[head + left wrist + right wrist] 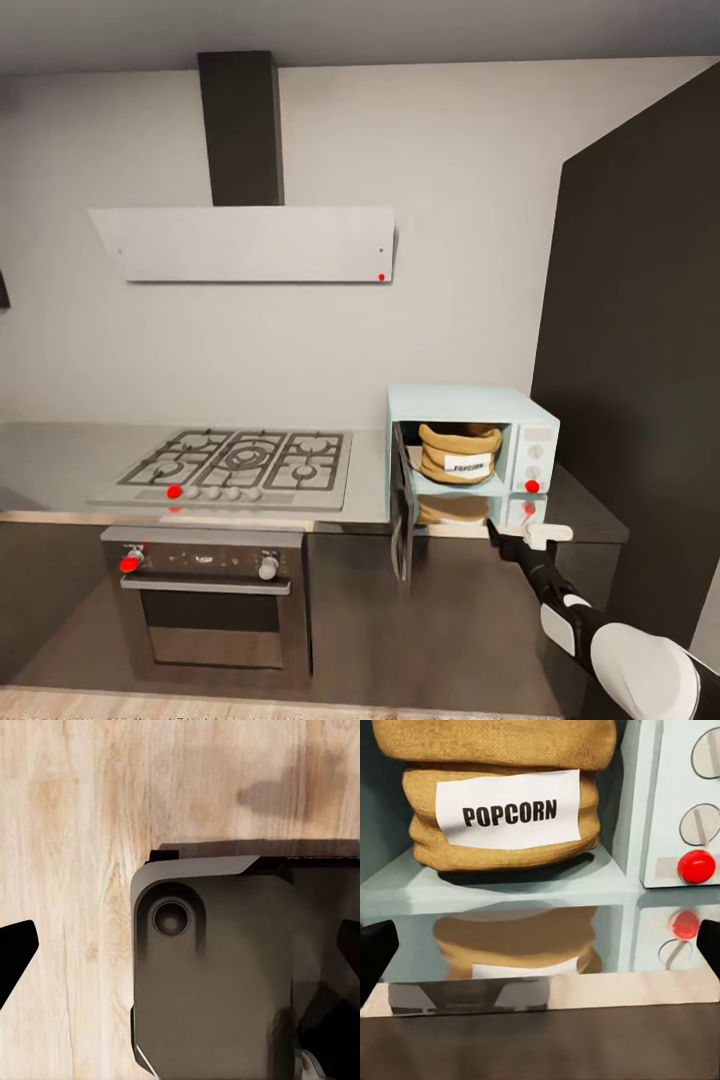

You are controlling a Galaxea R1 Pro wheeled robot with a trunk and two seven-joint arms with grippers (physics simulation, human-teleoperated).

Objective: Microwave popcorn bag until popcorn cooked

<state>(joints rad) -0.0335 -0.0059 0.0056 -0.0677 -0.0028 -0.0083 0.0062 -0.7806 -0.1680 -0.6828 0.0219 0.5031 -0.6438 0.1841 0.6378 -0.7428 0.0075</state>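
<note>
Right gripper (512,532) nearest, fingers apart and empty, just before the microwave (470,405). Popcorn bag (502,802) already inside, upright, door (402,510) open. Next: swing door fully shut, avoiding the 2 knobs.

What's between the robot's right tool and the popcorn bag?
In the right wrist view, just bare shiny countertop and the microwave floor's front edge lie before the popcorn bag.
</note>
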